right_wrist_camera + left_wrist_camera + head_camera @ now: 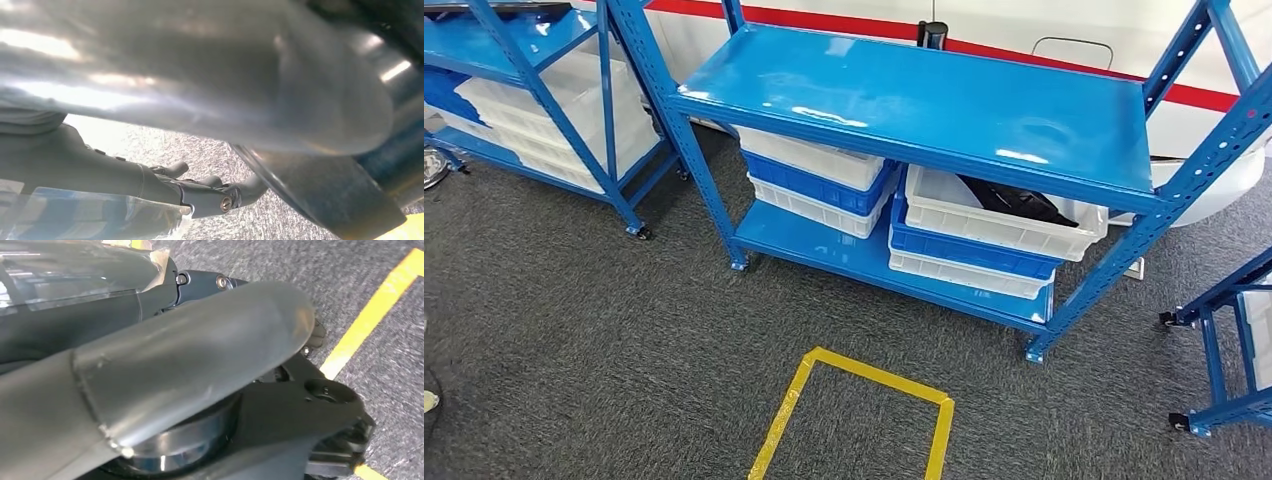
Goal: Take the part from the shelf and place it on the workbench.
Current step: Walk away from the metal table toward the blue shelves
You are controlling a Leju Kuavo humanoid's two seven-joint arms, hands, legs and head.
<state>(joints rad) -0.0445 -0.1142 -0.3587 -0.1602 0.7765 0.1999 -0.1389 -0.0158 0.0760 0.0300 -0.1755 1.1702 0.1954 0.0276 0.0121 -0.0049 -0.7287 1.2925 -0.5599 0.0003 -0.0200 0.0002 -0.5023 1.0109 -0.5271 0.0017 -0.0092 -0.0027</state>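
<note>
Looking down from my head, I see the blue shelf [904,110] across the upper middle of the frame, and a dark part [1014,200] lies in the top white bin [999,222] right of centre under its bare top board, half hidden by that board. Yellow tape [864,400] marks a square on the grey carpet [574,320] at the bottom. My left hand [165,370] and right hand [200,75] are close grey blurs at the wrists, so I cannot tell whether either hand's fingers are apart or curled.
</note>
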